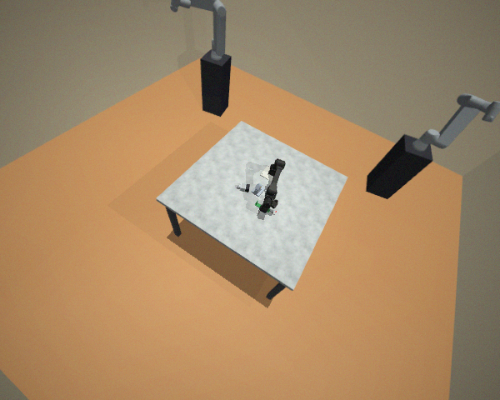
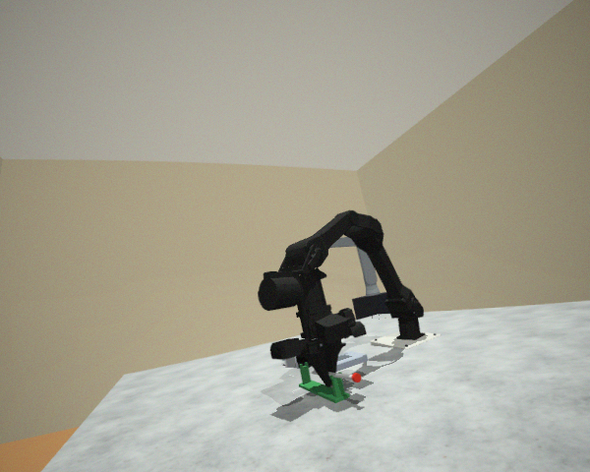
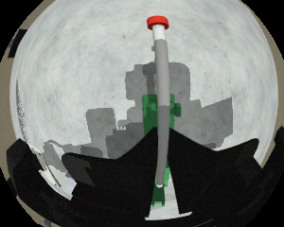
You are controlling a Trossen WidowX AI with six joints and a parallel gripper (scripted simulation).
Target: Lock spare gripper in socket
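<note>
The claw (image 1: 264, 210) (image 2: 329, 382) (image 3: 160, 131) is closing its fingers around the pin (image 1: 272, 212) (image 2: 342, 376) (image 3: 163, 85), which is lying lengthwise along the green stand (image 1: 257, 203) (image 2: 311, 387) (image 3: 151, 120) on the surface (image 1: 224, 172) (image 2: 438, 406) (image 3: 85, 61). In the wrist view, its long axis is running nearly vertically, its red head pointing to the top centre; in the exterior view, the head is pointing right, below centre.
</note>
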